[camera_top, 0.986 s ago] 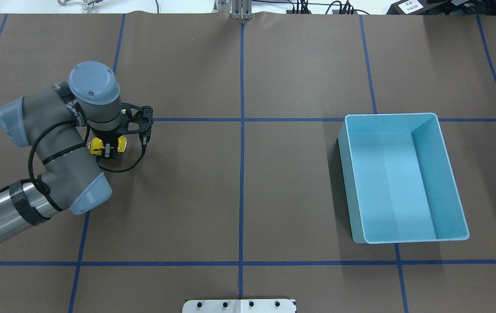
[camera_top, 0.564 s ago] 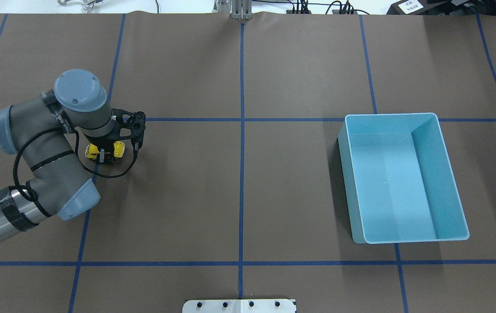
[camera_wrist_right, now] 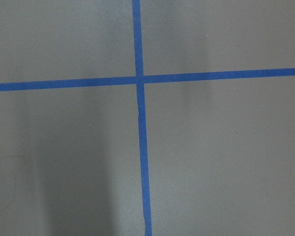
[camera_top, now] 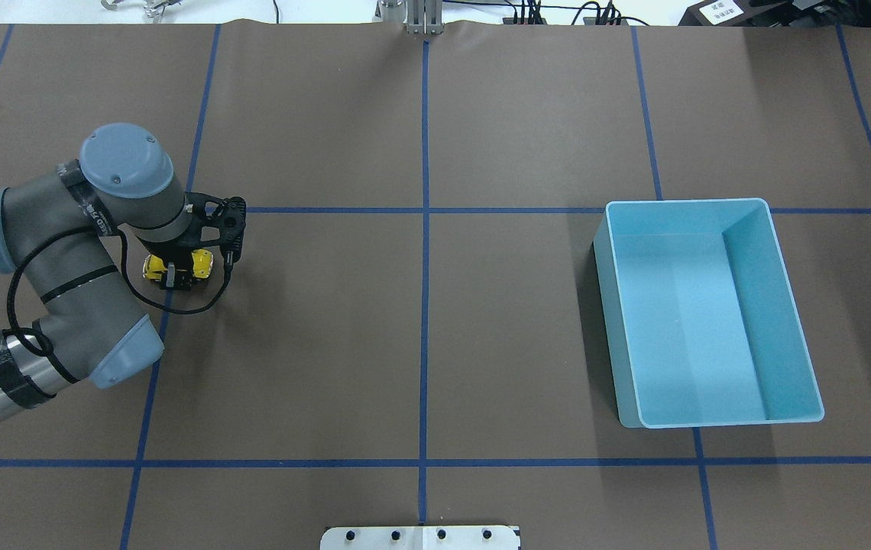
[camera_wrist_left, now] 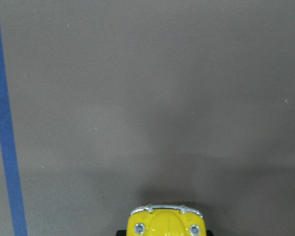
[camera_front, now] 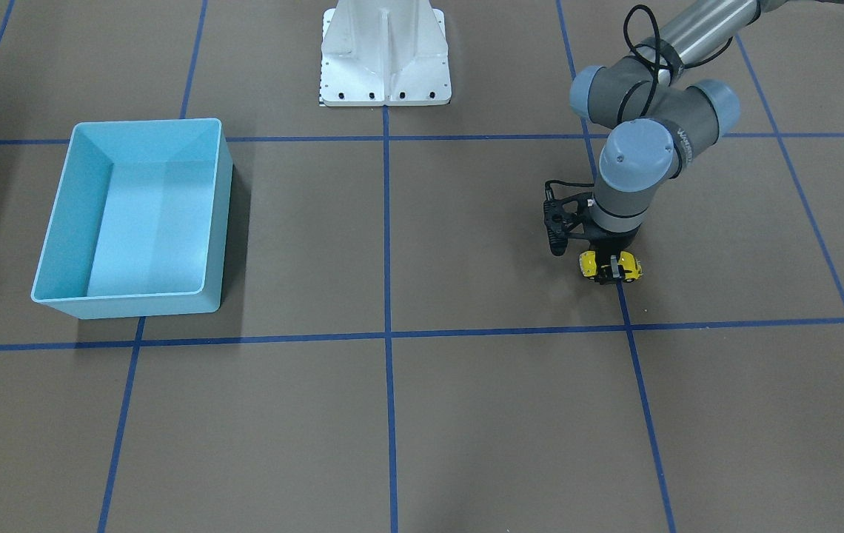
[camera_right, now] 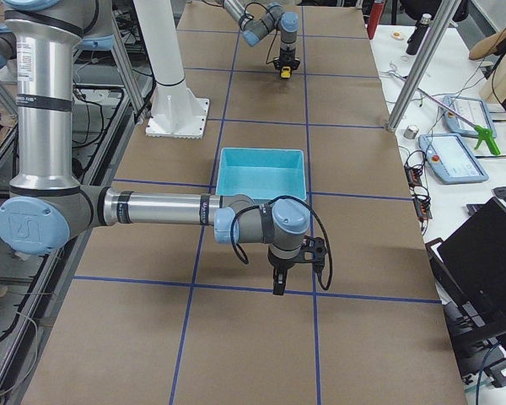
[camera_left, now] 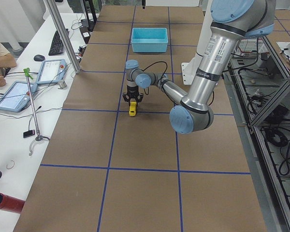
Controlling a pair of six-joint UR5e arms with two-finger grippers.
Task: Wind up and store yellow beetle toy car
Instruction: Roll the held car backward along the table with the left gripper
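Note:
The yellow beetle toy car (camera_top: 202, 263) sits low at the brown table on the robot's left side, by a blue tape line. My left gripper (camera_top: 174, 272) is shut on the car from above, fingers across its middle. The car also shows in the front view (camera_front: 586, 263), in the left side view (camera_left: 132, 110), and nose-on at the bottom edge of the left wrist view (camera_wrist_left: 164, 224). The light blue bin (camera_top: 688, 202) stands empty far to the right. My right gripper (camera_right: 278, 283) points down over tape lines in front of the bin; I cannot tell if it is open.
The white base plate (camera_front: 385, 66) of the robot stands at the table's middle edge. Blue tape lines (camera_top: 424, 229) divide the brown surface. Operators' desks with tablets (camera_left: 19, 92) and metal posts (camera_right: 422, 67) run along the far side.
My left arm has moved to the view's left with the yellow car held in its gripper, much less than one car length along the table. The bin has not moved.

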